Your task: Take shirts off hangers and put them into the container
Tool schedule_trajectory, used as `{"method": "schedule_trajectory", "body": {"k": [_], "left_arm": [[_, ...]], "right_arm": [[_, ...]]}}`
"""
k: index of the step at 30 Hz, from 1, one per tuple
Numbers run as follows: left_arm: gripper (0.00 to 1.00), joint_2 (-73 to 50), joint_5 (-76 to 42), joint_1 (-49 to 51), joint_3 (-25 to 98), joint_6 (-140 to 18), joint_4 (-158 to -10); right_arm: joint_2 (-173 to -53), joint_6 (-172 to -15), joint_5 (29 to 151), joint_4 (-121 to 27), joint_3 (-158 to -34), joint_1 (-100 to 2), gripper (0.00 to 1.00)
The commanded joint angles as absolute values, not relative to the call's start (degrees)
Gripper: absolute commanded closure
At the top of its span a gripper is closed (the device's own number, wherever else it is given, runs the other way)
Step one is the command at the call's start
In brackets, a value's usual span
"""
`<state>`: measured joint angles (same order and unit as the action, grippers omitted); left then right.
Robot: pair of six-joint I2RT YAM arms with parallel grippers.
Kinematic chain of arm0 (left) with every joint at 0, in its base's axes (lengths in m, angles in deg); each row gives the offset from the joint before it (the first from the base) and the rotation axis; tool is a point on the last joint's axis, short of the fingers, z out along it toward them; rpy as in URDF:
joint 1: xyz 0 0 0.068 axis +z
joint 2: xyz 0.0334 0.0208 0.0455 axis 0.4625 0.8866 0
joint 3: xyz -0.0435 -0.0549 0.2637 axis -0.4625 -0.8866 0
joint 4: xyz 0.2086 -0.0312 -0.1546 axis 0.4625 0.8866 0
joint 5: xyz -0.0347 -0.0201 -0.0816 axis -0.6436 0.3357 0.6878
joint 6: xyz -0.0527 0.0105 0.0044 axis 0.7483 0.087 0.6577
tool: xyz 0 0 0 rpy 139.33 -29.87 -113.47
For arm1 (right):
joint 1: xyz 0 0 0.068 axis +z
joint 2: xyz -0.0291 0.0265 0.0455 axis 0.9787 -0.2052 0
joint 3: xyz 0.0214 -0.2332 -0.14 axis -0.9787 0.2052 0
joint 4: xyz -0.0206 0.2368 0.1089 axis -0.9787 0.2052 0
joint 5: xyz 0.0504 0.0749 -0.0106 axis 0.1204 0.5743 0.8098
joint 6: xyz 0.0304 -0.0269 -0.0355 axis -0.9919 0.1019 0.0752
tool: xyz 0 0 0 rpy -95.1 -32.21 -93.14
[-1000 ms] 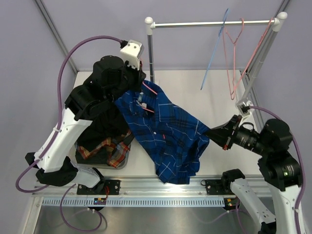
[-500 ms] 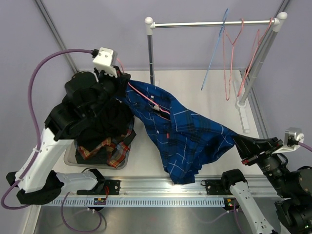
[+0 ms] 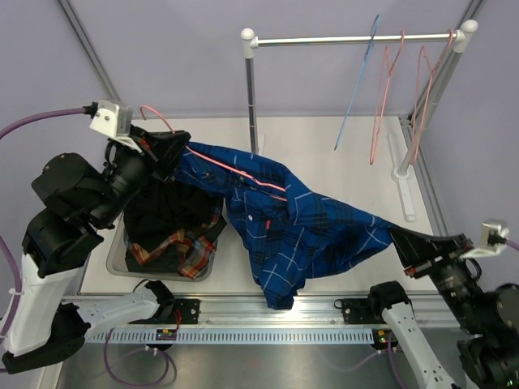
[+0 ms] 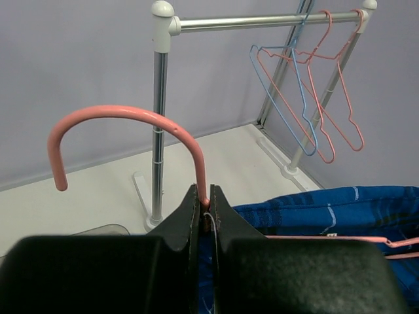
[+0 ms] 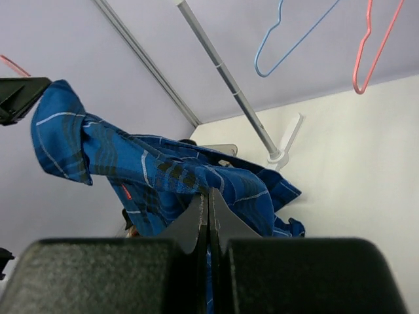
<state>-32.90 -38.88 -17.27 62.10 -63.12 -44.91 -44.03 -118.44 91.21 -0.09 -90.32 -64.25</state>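
A blue shirt with thin white checks [image 3: 292,219] hangs stretched above the table between both arms. A pink hanger [image 3: 243,174] is still inside it, its hook [image 4: 124,114] sticking out at the collar. My left gripper [image 3: 180,146] is shut on the hanger's neck [image 4: 204,193], above the container's far end. At the right, my right gripper [image 3: 397,239] is shut on a fold of the shirt's blue fabric [image 5: 208,194]. The grey container [image 3: 117,263] at the near left holds a black shirt [image 3: 166,211] and a plaid shirt [image 3: 182,247].
A white-and-silver rail stand [image 3: 349,38] crosses the back of the table, with one post [image 3: 250,89] just behind the shirt. One blue hanger [image 3: 357,89] and two bare pink hangers [image 3: 385,89] hang near its right end.
My left arm swung left and lifted the hanger's hook end away. My right arm pulled right and toward the near edge. The shirt went from bunched to stretched between them.
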Motion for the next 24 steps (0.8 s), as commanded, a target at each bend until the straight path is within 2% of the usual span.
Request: {"method": "schedule_trajectory", "body": {"k": [1, 5, 7, 16, 20, 23, 24], "left_arm": [[1.0, -38.3, -51.8, -13.9, 64.5, -66.7, -50.6], [1.0, -38.6, -47.5, -13.9, 64.9, -62.8, -50.3], [1.0, -39.4, -45.2, -14.0, 63.8, -61.0, -51.2], [1.0, -38.2, -31.4, -14.0, 58.5, -50.2, -59.7], [1.0, -35.3, -28.9, -13.9, 59.2, -49.9, -58.9], [1.0, -32.8, -28.2, -13.9, 59.9, -51.6, -56.7], [1.0, -32.1, -28.2, -14.0, 60.3, -52.0, -55.9]], "right_arm": [[-53.6, -118.3, 91.5, 2.7, -89.8, -64.3, 1.0], [-63.9, -118.7, 108.8, -2.3, -86.0, -64.3, 1.0], [-66.6, -120.4, 112.4, -6.4, -84.3, -64.3, 1.0], [-75.0, -126.7, 113.4, -18.0, -77.3, -62.3, 1.0], [-76.7, -122.7, 112.4, -16.5, -80.4, -59.3, 1.0], [-75.0, -117.2, 110.1, -11.5, -86.2, -58.1, 0.44], [-74.4, -116.4, 110.1, -9.5, -87.9, -58.2, 0.31]]}}
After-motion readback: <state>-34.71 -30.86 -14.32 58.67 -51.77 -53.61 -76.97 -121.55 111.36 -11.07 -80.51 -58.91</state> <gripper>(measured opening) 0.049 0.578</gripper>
